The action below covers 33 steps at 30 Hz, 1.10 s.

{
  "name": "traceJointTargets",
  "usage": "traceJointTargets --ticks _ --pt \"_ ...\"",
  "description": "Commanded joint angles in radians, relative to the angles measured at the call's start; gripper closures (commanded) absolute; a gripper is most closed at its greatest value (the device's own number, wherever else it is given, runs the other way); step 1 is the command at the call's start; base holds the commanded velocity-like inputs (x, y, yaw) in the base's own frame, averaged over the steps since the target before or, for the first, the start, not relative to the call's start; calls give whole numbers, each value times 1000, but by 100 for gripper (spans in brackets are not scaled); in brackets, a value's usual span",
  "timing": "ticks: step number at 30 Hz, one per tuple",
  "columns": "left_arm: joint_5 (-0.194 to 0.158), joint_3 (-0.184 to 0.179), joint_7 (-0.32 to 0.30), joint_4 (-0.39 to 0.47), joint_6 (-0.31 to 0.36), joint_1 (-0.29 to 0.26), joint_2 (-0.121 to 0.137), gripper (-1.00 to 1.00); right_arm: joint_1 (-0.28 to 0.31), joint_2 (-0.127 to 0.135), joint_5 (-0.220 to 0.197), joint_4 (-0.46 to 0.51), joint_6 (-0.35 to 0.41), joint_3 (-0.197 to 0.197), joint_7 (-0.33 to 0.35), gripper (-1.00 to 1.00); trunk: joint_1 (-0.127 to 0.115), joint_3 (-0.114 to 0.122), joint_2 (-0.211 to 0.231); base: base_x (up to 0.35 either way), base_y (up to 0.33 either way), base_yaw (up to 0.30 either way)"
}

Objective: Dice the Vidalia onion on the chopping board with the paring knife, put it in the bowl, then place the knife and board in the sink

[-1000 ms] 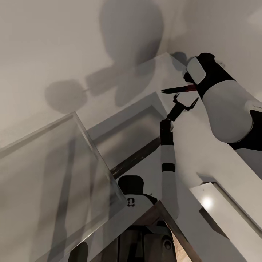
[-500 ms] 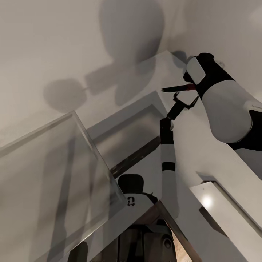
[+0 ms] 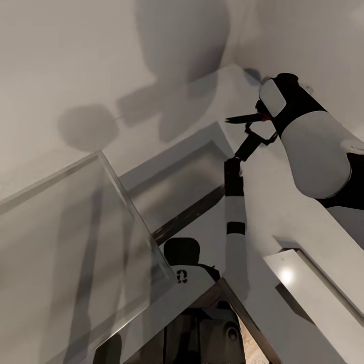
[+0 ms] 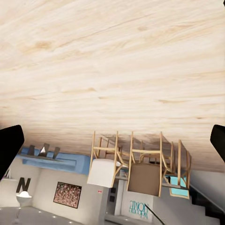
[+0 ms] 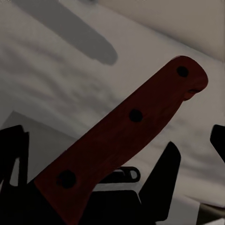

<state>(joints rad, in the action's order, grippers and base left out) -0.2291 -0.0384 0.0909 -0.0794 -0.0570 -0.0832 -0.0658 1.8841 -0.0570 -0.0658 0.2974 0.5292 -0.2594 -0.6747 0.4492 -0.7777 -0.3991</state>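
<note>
A: Paring knife (image 5: 126, 131): its red, three-riveted handle sits closest to the right wrist camera, slanting across the view with the right gripper (image 5: 112, 187) open around it; the dark fingertips stand wide apart at the left and right edges.

B: And from the head camera?

A: Nearest, at about six o'clock, is the robot's own dark base. Toward eight o'clock lies a large pale tilted panel (image 3: 76, 253). Further out, at about two o'clock, the bulky white-and-black right arm (image 3: 308, 151) holds the knife (image 3: 245, 118), dark blade pointing toward nine o'clock. Just under the blade sits the left gripper (image 3: 259, 138) on its slim arm (image 3: 233, 212), fingers spread apart and holding nothing. Farthest back, a plain wall carries big soft shadows (image 3: 182, 45).

B: The left wrist camera?

A: Black fingertips (image 4: 9, 145) at both edges, wide apart; beyond them, light wood planks and wooden chairs (image 4: 140, 168), seen upside down.

B: What could go wrong?

A: The blade hangs very close above the open left gripper, so a careless swing could knock them together and loosen the knife. The head camera also seems aimed high, away from sink, board and bowl; I judge that lowering the knife blind risks missing the sink.
</note>
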Motion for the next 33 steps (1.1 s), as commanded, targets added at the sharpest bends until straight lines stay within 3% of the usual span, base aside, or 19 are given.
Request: traceJointTargets --ticks 1,10,33 --pt "-7 -4 1 -3 -6 -1 0 -100 0 0 -6 0 10 -1 -5 -100 1 -3 -1 0 0 0" --pt "-7 -5 1 -3 -6 -1 0 -100 0 0 -6 0 9 -1 -3 -100 1 -14 -1 0 0 0" --pt "-7 -5 1 -3 -6 -1 0 -100 0 6 -2 0 11 -4 -5 -100 1 -15 -1 0 0 0"
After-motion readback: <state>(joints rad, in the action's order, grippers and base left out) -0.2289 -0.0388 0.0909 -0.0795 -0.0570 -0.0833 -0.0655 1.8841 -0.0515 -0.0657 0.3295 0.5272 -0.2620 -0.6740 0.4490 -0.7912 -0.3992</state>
